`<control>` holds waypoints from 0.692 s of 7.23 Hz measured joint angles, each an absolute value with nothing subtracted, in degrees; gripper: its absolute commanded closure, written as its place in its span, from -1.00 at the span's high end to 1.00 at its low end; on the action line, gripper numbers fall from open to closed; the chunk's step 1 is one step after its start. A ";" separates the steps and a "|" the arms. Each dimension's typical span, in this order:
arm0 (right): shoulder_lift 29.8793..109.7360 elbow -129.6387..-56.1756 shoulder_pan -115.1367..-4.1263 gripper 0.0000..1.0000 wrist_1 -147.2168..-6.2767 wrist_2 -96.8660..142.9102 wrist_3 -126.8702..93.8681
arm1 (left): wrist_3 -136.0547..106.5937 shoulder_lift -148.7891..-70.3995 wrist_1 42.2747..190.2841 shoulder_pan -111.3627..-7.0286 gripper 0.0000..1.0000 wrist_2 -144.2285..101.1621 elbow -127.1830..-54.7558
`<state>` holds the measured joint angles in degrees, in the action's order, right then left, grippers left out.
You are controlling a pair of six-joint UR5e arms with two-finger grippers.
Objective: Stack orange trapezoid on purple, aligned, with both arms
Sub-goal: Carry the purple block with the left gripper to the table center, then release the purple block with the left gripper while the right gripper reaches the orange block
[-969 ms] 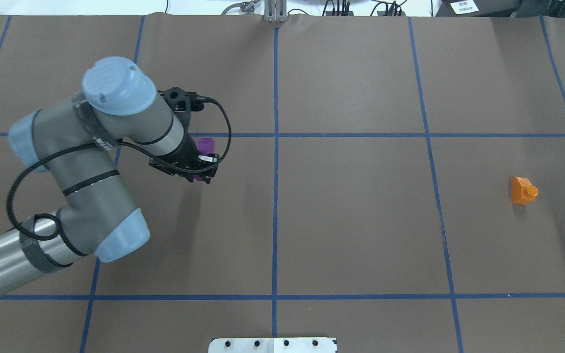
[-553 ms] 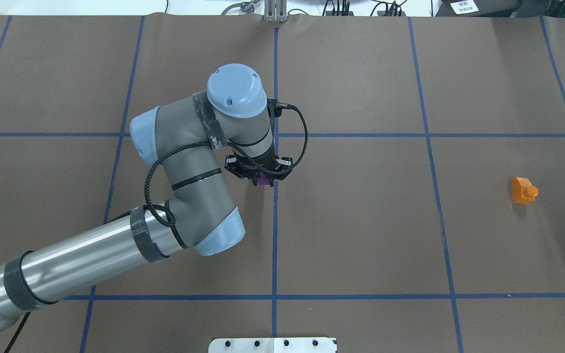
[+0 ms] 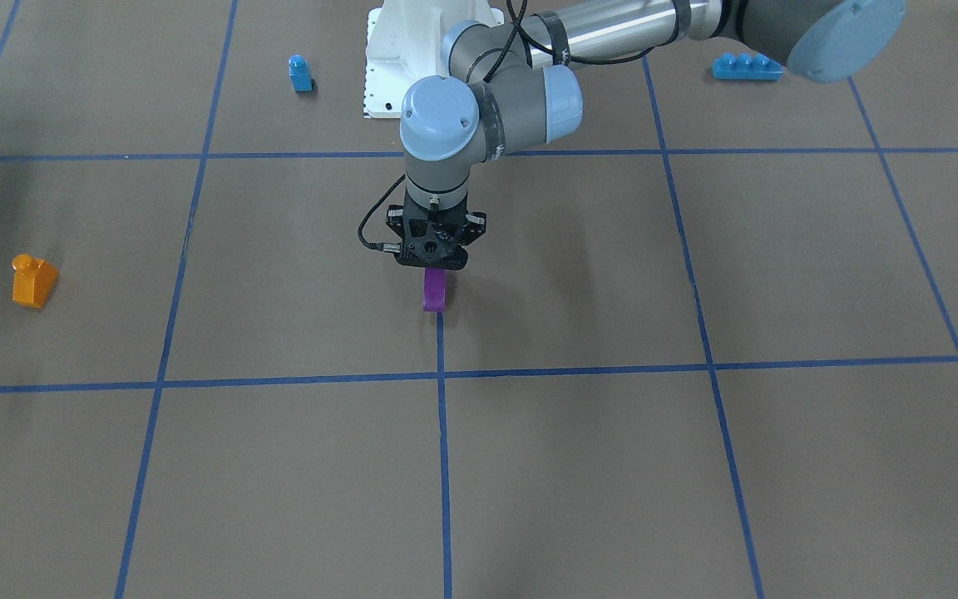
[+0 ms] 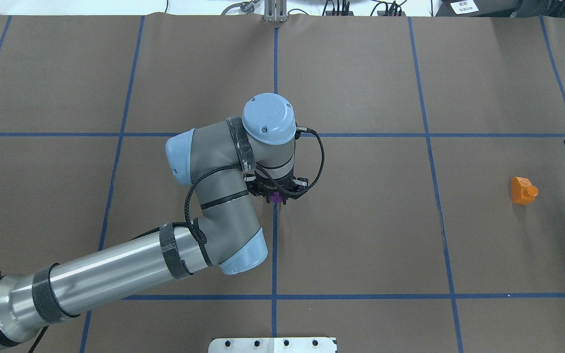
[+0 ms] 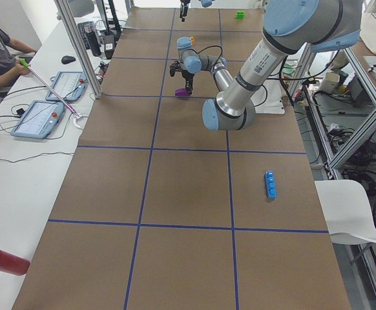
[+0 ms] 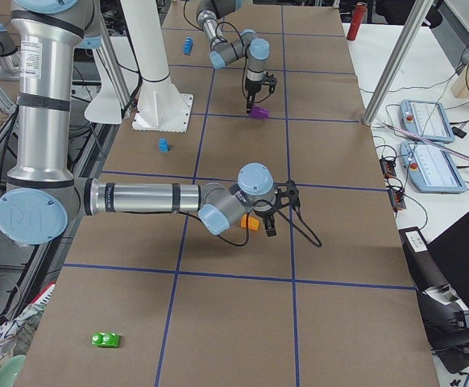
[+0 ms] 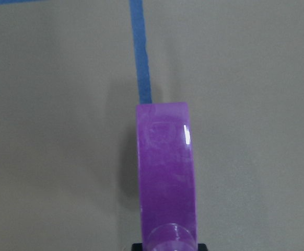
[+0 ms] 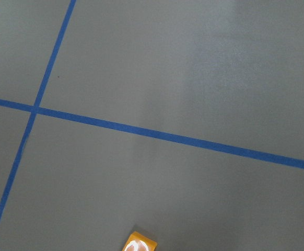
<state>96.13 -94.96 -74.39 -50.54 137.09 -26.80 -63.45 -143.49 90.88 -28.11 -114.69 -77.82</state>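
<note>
My left gripper (image 3: 434, 266) is shut on the purple block (image 3: 434, 296) and holds it low over the table's blue centre line. The block also shows in the overhead view (image 4: 276, 197) and fills the left wrist view (image 7: 165, 183). The orange trapezoid (image 4: 523, 190) lies on its side at the table's right, stud pointing right; it also shows in the front-facing view (image 3: 33, 281). My right gripper (image 6: 268, 228) hovers right next to the orange trapezoid (image 6: 251, 223). It is open. The right wrist view shows only the block's tip (image 8: 140, 243).
A small blue single-stud block (image 3: 301, 73) and a long blue brick (image 3: 747, 66) lie near the robot's white base plate (image 3: 383, 75). A green block (image 6: 105, 339) lies at the table's right end. Operator consoles and frame posts stand along the far side.
My left arm has carried the purple block to the right, from the left-middle square to the centre line. A black part of the right gripper has come in at the overhead view's right edge.
</note>
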 measured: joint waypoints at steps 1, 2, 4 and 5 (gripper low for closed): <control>95.78 -94.95 -73.96 1.00 -50.54 137.05 -27.29 | -63.44 -143.51 90.88 -28.04 -1.00 -114.64 -77.52; 95.33 -94.93 -73.48 1.00 -50.54 137.03 -28.42 | -63.40 -143.51 90.88 -28.04 -1.00 -114.62 -77.40; 94.82 -94.92 -72.27 1.00 -50.54 137.02 -30.39 | -63.37 -143.40 90.88 -28.15 0.84 -114.55 -77.35; 94.71 -94.93 -71.40 1.00 -50.54 137.00 -31.71 | -63.37 -143.37 90.90 -28.21 1.00 -114.51 -77.35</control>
<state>94.71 -94.93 -71.40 -50.54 137.00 -31.71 -63.37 -143.37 90.90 -28.21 -114.51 -77.35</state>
